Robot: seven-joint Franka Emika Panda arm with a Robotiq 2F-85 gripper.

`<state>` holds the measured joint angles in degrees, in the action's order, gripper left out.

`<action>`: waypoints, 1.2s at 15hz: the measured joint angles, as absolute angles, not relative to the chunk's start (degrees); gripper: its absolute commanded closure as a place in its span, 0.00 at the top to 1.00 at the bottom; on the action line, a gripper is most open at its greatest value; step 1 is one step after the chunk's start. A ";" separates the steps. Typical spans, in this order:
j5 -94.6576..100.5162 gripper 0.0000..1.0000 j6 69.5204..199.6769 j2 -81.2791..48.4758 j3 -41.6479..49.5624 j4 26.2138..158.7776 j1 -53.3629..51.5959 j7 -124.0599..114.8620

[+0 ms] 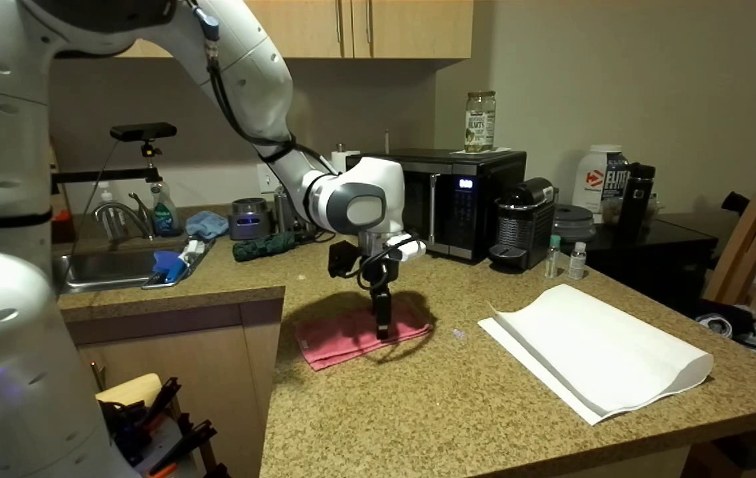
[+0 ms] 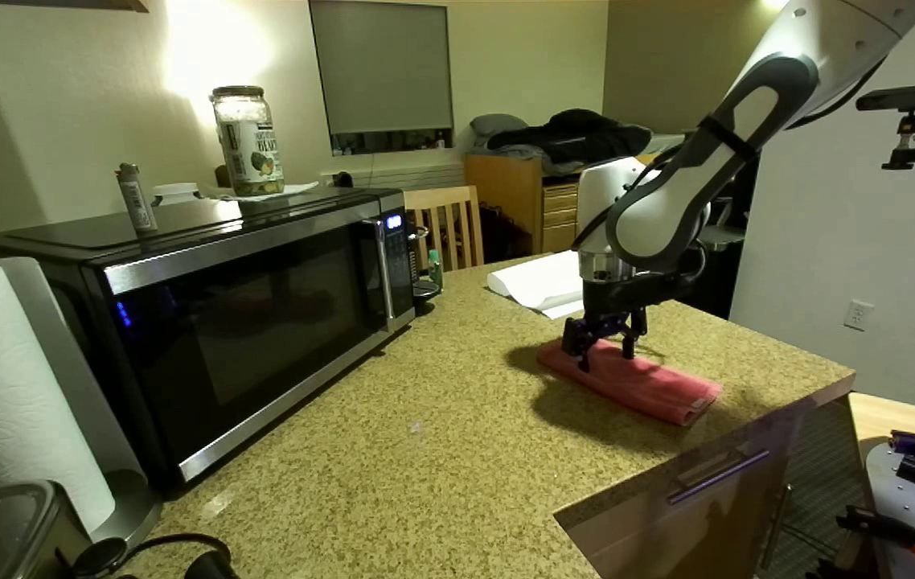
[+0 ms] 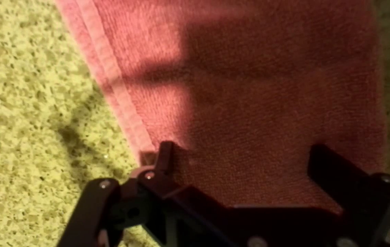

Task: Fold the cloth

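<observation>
Pink-red cloth (image 1: 341, 336) | flat on speckled counter (image 1: 418, 411) | jaws wide apart, over cloth

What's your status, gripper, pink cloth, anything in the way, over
Gripper open over the pink-red cloth, contact unclear. Cloth on the counter, looks folded over, not gripped. White sheet lies apart, likely no obstruction.
</observation>
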<state>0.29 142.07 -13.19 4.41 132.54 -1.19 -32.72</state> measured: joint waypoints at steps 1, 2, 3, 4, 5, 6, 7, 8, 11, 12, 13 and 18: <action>0.29 1.00 142.07 -13.47 4.16 132.11 -1.57 -32.72; 0.29 1.00 142.07 -13.77 3.93 131.67 -1.94 -32.72; 0.29 1.00 142.06 -14.12 3.69 131.15 -2.35 -32.72; 0.29 1.00 142.06 -14.53 3.50 130.56 -2.83 -32.72; 0.29 1.00 142.05 -14.98 3.35 129.89 -3.31 -32.72; 0.29 1.00 142.04 -15.47 3.18 129.20 -3.72 -32.72; 0.29 1.00 142.04 -15.98 3.02 128.45 -4.13 -32.72; 0.29 1.00 142.04 -16.51 2.83 127.69 -4.42 -32.71; 0.29 1.00 142.03 -18.23 2.33 125.38 -5.12 -32.60; 0.29 1.00 142.03 -18.85 2.27 124.65 -5.37 -32.54; 0.29 1.00 142.03 -19.45 2.20 123.97 -5.56 -32.48; 0.29 1.00 142.03 -23.00 1.85 120.78 -6.28 -31.94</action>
<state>0.29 142.03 -23.00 1.85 120.78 -6.28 -31.94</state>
